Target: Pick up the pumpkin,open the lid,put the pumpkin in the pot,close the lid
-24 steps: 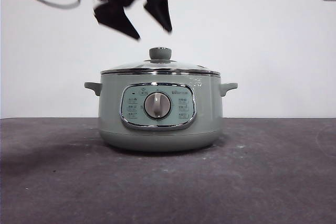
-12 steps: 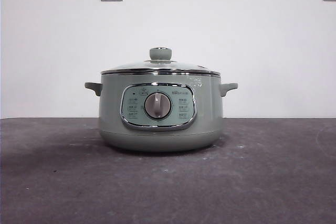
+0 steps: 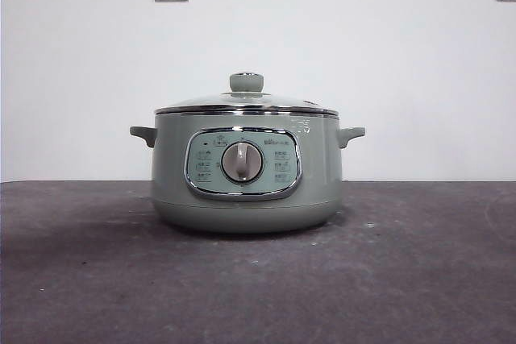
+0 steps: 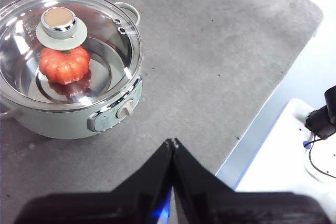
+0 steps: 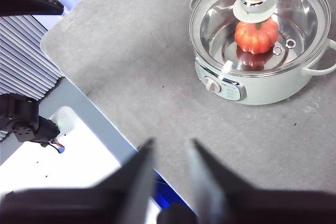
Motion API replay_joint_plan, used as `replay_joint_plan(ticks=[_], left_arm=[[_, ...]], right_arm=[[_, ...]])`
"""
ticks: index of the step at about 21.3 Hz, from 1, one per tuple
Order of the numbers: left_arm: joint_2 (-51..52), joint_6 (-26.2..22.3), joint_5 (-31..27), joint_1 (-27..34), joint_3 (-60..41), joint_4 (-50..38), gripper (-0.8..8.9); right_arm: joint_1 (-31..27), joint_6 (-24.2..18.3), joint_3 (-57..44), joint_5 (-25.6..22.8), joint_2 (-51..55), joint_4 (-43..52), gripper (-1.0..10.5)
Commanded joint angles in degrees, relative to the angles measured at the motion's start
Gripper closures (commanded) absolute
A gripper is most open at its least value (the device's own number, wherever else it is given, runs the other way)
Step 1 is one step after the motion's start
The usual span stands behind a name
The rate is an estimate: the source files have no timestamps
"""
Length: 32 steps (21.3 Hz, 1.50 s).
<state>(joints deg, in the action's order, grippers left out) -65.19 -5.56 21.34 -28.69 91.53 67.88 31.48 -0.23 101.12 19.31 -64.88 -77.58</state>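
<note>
Gone from above the pot is the dark arm, leaving the front view clear. Nearest, the left end effector [image 4: 172, 148] hangs pressed together over the counter [image 4: 220, 51], well apart from the pot [image 3: 246, 171]; the right end effector [image 5: 169, 150] hangs slightly spread, empty. Farther off, the lid [image 3: 246, 102] sits squarely on the pot, and the pumpkin [image 4: 64, 64] rests inside, so the task looks finished.
</note>
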Motion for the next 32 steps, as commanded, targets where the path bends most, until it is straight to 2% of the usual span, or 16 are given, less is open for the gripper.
replay_joint_plan(ticks=[1,10,12,14,16,20,25,29,32], left_arm=[[0.0,-0.5,-0.2,-0.2,-0.3,0.0,8.17],[0.0,-1.4,-0.5,-0.1,-0.3,-0.4,8.17],[0.7,-2.7,-2.4,1.3,-0.3,-6.7,8.17],[2.5,-6.0,-2.9,5.8,-0.5,-14.3,8.17],[5.5,-6.7,-2.8,10.8,-2.0,-20.8,8.17],[16.8,-6.8,-3.8,21.4,-18.2,-39.5,8.17],[34.6,-6.4,-16.6,28.4,-49.5,-60.7,8.17],[43.0,-6.4,-20.5,29.7,-63.6,-66.6,8.17],[48.8,-6.1,-23.0,29.9,-72.2,-67.9,8.17]], right_arm=[[0.1,0.2,-0.1,-0.2,0.2,-0.9,9.5],[0.0,0.2,-0.1,-0.2,0.8,-0.9,9.5],[0.0,0.2,-0.1,-0.2,0.8,-0.9,9.5],[0.0,0.2,-0.1,-0.2,0.8,-0.9,9.5],[0.0,0.2,-0.1,-0.2,0.8,-0.9,9.5],[0.0,0.2,-0.1,-0.2,0.8,-0.9,9.5],[0.0,0.2,-0.1,-0.2,1.2,-0.9,9.5],[0.0,0.2,-0.1,-0.2,1.2,-0.9,9.5],[0.0,0.2,-0.1,-0.2,1.3,-0.9,9.5]])
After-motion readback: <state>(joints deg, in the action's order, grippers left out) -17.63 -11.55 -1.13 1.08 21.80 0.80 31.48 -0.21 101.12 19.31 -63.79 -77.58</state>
